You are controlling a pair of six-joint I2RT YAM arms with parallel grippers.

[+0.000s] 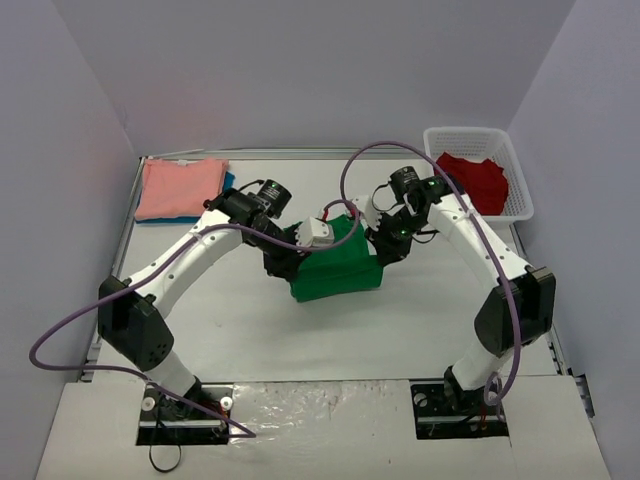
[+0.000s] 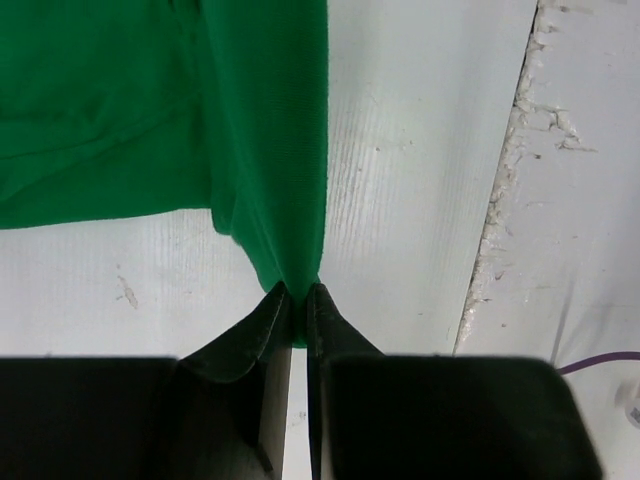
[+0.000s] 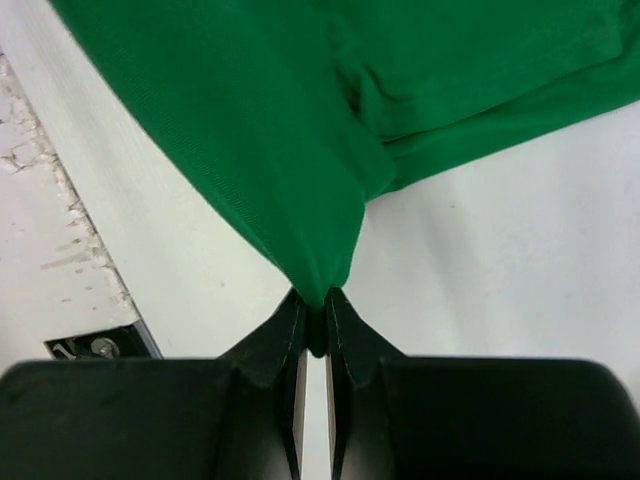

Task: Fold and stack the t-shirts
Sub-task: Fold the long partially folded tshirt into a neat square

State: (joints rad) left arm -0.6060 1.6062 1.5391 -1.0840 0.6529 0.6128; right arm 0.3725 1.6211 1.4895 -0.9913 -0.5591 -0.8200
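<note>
A bright green t-shirt (image 1: 338,268) lies partly folded at the middle of the table. My left gripper (image 1: 283,262) is shut on its left edge, and the left wrist view shows the green cloth (image 2: 270,150) pinched between the black fingertips (image 2: 297,298). My right gripper (image 1: 383,250) is shut on the shirt's right edge; there the cloth (image 3: 290,130) runs down into the closed jaws (image 3: 317,305). A salmon-pink shirt (image 1: 180,186) lies folded at the back left on top of a teal-blue one (image 1: 229,180). A red shirt (image 1: 474,181) sits in the basket.
The white mesh basket (image 1: 520,180) stands at the back right corner. Purple cables (image 1: 360,160) loop above both arms. The table's raised edge (image 1: 128,215) runs along the left side, and pale walls close in the back and sides.
</note>
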